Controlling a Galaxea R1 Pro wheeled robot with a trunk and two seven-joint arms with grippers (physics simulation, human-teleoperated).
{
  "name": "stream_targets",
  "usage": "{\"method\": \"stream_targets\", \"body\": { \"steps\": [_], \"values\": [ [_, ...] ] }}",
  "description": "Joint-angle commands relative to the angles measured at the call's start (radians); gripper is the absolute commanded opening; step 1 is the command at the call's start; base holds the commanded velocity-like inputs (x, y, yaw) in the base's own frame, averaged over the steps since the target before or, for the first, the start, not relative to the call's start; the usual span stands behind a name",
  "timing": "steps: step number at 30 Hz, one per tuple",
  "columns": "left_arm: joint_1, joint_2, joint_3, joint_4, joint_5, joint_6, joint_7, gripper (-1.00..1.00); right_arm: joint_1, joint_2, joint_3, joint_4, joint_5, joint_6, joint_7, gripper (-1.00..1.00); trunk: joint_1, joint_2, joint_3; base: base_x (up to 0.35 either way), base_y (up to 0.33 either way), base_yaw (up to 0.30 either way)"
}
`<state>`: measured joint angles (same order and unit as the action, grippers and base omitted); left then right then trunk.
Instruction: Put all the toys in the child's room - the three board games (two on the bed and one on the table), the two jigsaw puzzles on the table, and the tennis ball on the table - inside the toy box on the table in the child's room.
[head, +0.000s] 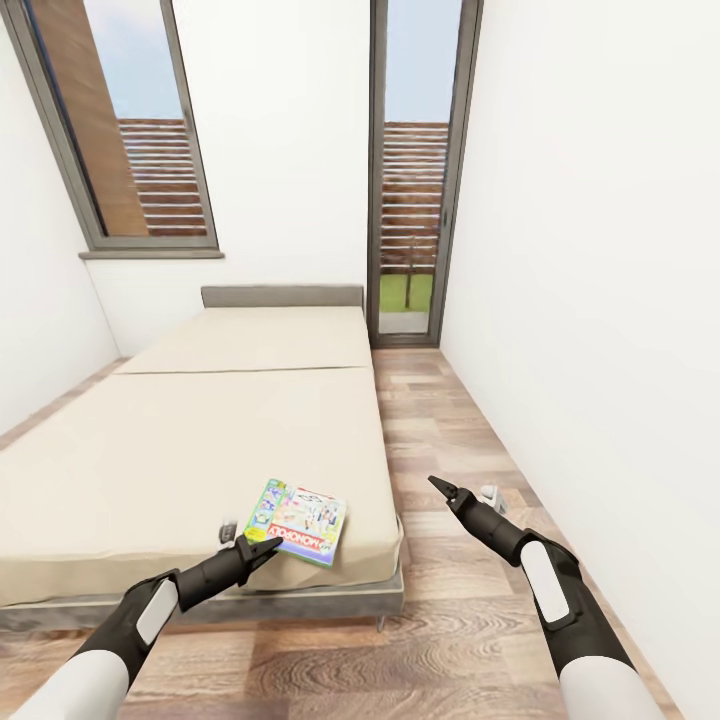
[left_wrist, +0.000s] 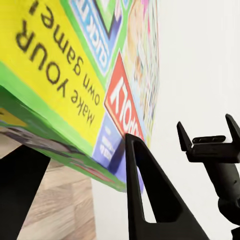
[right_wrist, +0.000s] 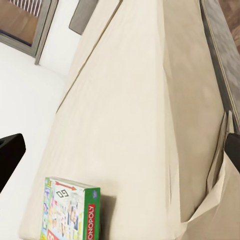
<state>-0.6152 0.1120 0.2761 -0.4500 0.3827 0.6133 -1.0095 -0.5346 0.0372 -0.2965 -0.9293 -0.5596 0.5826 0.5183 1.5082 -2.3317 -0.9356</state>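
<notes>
Low beige bed (head: 200, 440), two mattress sections meeting at a cross seam, grey headboard (head: 282, 296) at the far end against the white wall. Stands on wood-plank floor (head: 450, 440), grey base edge showing along the near side. One board game (head: 297, 520) held tilted in the left gripper near the near right corner, "MONOPOLY" lettering, green-bordered lid; close to the edge, seemingly just inside it. Small dark item (head: 228, 528) just left of the box, too blurred to identify.
</notes>
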Motion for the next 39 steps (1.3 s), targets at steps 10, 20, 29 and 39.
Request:
{"method": "stream_targets", "body": {
  "steps": [10, 20, 29, 39],
  "values": [
    [-0.001, 0.000, 0.001, 0.001, 0.002, 0.006, -0.003, -1.00, -0.001, 0.001, -0.004, 0.000, -0.004, 0.008, 0.002, 1.00, -0.039, 0.070, 0.030, 0.000, 0.000, 0.000],
    [-0.001, 0.011, -0.003, -0.054, 0.000, 0.088, -0.004, -1.00, -0.001, 0.000, -0.004, 0.000, -0.003, 0.008, 0.002, 1.00, -0.062, 0.112, 0.049, 0.000, 0.000, 0.000],
    [-0.001, 0.129, -0.011, -0.304, -0.002, 0.357, -0.034, -1.00, -0.001, 0.000, -0.004, -0.001, -0.004, 0.008, 0.003, 1.00, -0.081, 0.147, 0.065, 0.000, 0.000, 0.000],
    [-0.016, 0.329, -0.012, -0.331, -0.008, 0.395, -0.215, -1.00, -0.001, 0.001, -0.003, -0.010, -0.005, 0.008, 0.000, 1.00, -0.119, 0.217, 0.096, 0.000, 0.000, 0.000]
  ]
}}
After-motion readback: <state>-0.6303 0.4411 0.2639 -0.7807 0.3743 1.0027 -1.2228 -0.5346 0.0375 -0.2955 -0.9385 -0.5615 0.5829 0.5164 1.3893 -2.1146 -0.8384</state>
